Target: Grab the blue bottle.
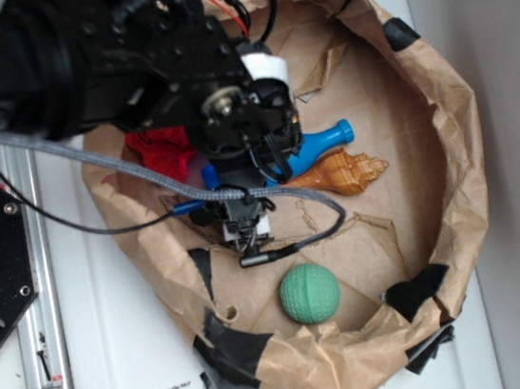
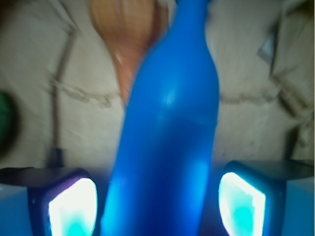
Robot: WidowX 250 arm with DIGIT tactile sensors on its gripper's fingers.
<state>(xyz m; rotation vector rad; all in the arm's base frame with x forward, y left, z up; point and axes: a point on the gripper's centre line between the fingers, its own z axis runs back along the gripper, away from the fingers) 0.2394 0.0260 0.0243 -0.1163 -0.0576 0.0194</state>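
Overhead, end effector (image 2: 157, 201) open astride the blue bottle (image 2: 170, 142).

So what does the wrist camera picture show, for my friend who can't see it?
A bright blue bottle fills the middle of the blurry picture, lying between the robot's two fingers, which glow blue at the bottom corners. Behind it lies an orange seashell on crinkled brown paper.

Robot lab bench: white table (image 1: 128, 356), taped paper bin (image 1: 439, 94), metal rail (image 1: 40, 310).
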